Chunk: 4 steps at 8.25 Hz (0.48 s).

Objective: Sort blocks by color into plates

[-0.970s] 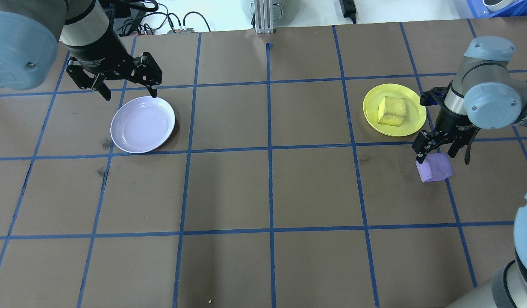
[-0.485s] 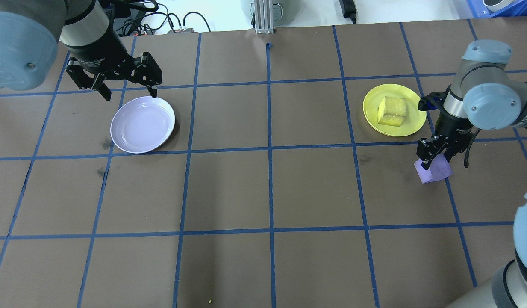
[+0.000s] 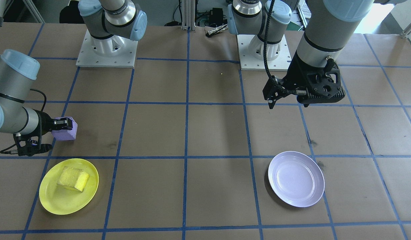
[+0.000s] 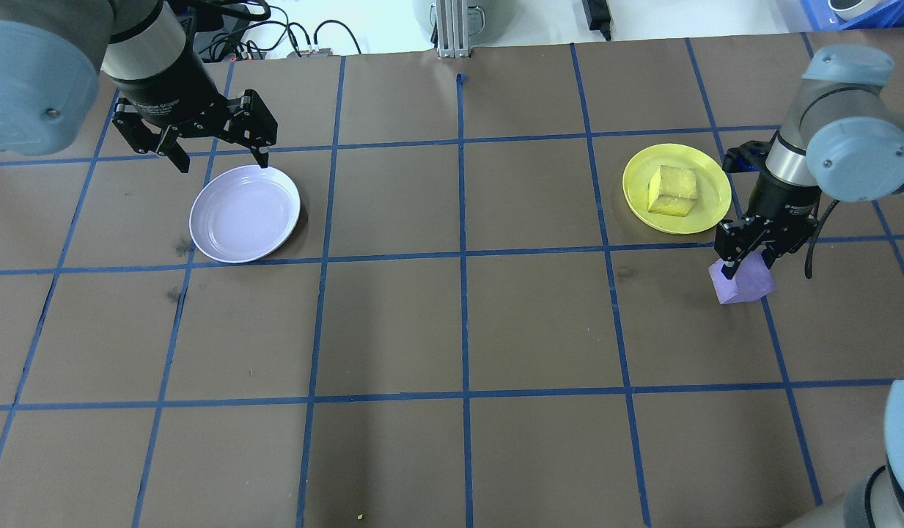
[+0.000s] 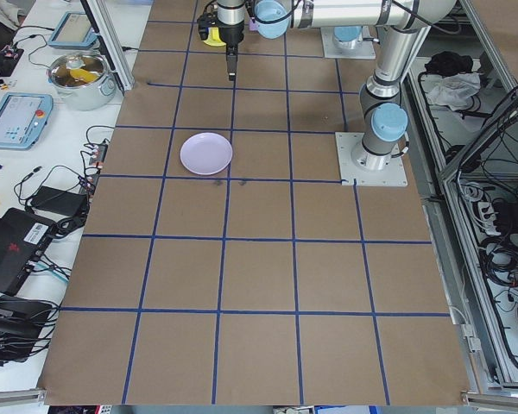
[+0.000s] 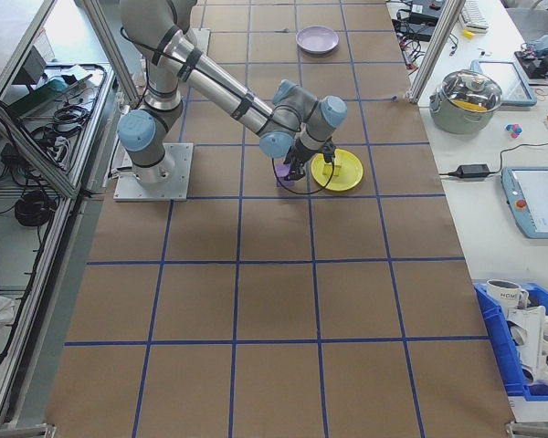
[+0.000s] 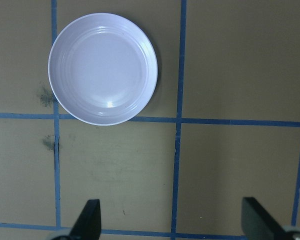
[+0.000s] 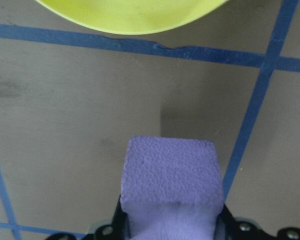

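My right gripper (image 4: 745,265) is shut on the purple block (image 4: 742,286), which fills the bottom of the right wrist view as the purple block (image 8: 172,182). It hangs just in front of the yellow plate (image 4: 710,209). On that plate lies the yellow block (image 4: 673,191). Across the table sits the lavender plate (image 4: 245,213) with nothing on it. My left gripper (image 4: 223,160) hovers open above its far rim. Its wrist view looks down on the lavender plate (image 7: 103,69) between wide-spread fingers (image 7: 88,220).
Brown paper with a blue tape grid covers the table. The two arm bases (image 3: 107,50) stand on the robot's side. Cables (image 4: 276,37) and a metal post (image 4: 452,29) lie past the far edge.
My right gripper has shut on the purple block and then shifted slightly toward the yellow plate with it. The left arm has not moved.
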Each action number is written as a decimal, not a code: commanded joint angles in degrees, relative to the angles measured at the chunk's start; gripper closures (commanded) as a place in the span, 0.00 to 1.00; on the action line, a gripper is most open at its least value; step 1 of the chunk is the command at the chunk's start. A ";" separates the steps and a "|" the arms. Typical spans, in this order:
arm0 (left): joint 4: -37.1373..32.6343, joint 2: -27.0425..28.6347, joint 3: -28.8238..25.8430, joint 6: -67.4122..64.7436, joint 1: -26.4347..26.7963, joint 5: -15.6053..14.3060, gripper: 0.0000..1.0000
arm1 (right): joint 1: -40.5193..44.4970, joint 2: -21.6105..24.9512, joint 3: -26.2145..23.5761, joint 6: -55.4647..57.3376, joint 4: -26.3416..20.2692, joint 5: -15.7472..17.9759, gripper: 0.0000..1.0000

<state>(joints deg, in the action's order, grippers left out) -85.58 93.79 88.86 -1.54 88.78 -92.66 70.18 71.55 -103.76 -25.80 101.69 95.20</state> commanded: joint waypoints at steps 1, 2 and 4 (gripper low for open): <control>0.06 -0.10 0.00 0.05 -0.01 -0.06 0.00 | 7.56 3.50 3.30 13.87 -5.89 -5.46 0.55; 0.06 -0.10 0.00 0.05 -0.01 0.02 0.00 | 12.48 3.51 3.65 20.02 -5.45 -8.51 0.55; 0.06 -0.01 0.00 0.05 -0.01 0.02 0.00 | 23.36 2.99 6.10 34.51 -4.40 -11.43 0.55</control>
<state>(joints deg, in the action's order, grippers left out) -85.52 93.70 88.86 -1.50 88.77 -92.70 83.50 74.87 -99.77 -4.47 96.45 86.68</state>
